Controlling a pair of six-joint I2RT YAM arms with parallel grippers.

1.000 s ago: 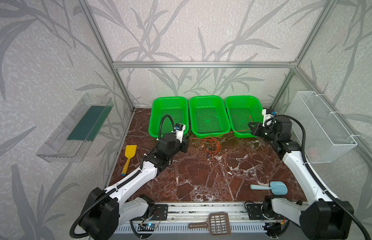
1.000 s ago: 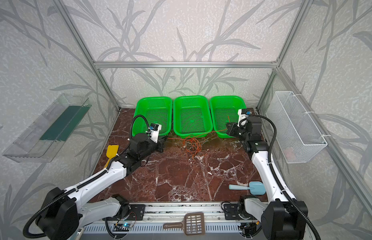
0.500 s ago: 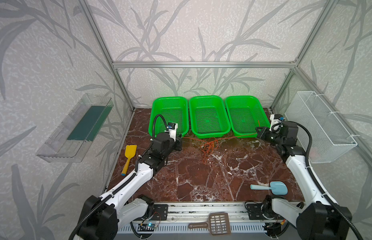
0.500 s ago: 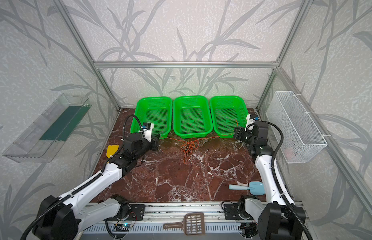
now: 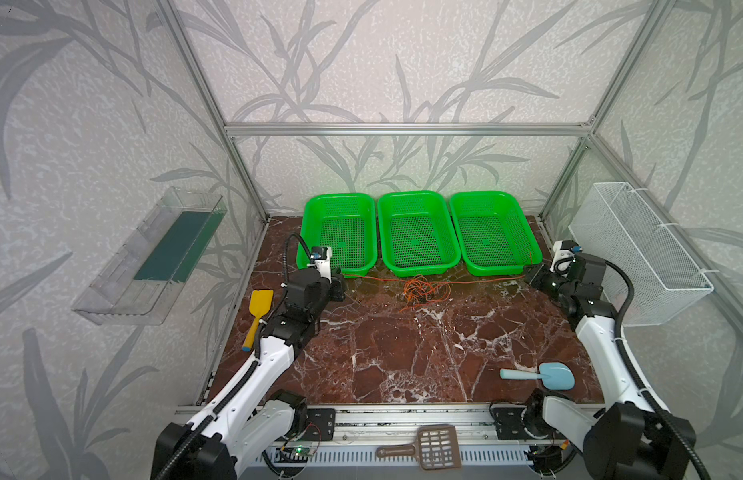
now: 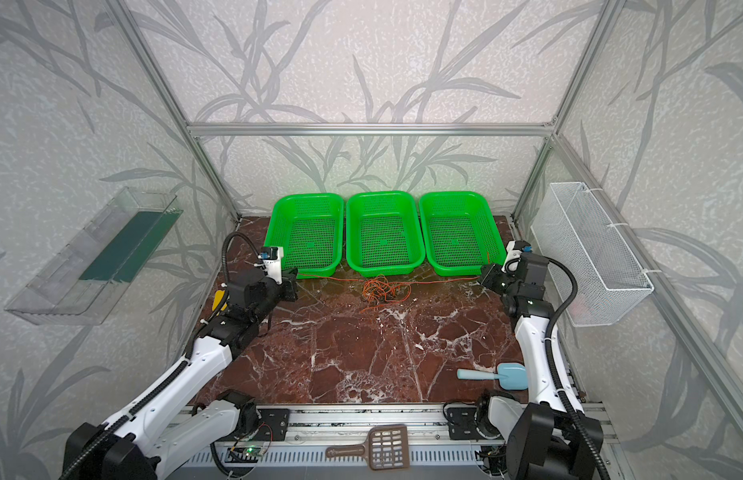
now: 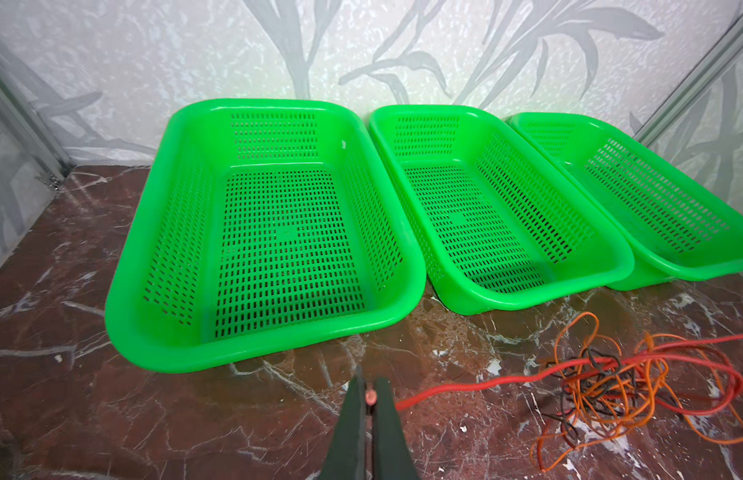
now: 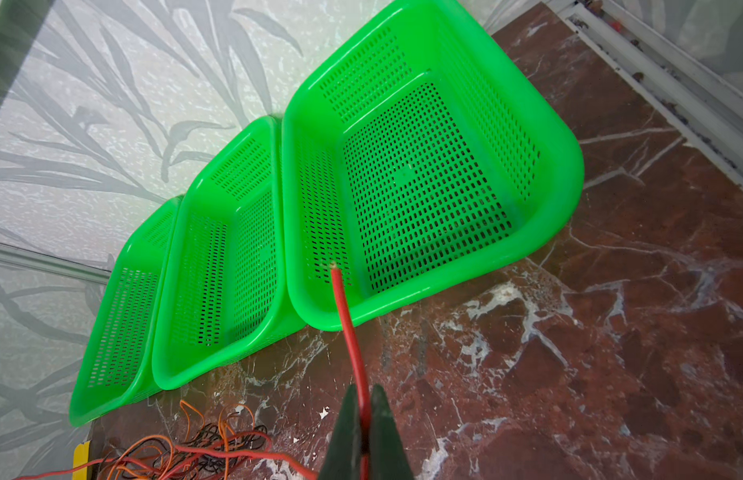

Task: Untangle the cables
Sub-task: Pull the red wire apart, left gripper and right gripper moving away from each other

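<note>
Marble counter [image 5: 403, 353], three green baskets [image 5: 415, 232] along its back edge. Over the last second my two arms had swung apart toward opposite sides of the counter. The red cable [image 7: 465, 388] now ran nearly straight between them, low in front of the baskets. My reading: the red one was drawing out of the knot but was not yet free.

The cables [image 5: 423, 289] lay bunched on the counter before the middle basket, with orange loops [image 7: 610, 409] and black strands [image 7: 563, 415] wound about the red.

Left pincer [image 7: 369, 399] was pressed together on the red cable's tip. Right pincer [image 8: 363, 415] pinched it short of the other end, leaving a stub poking out.
</note>
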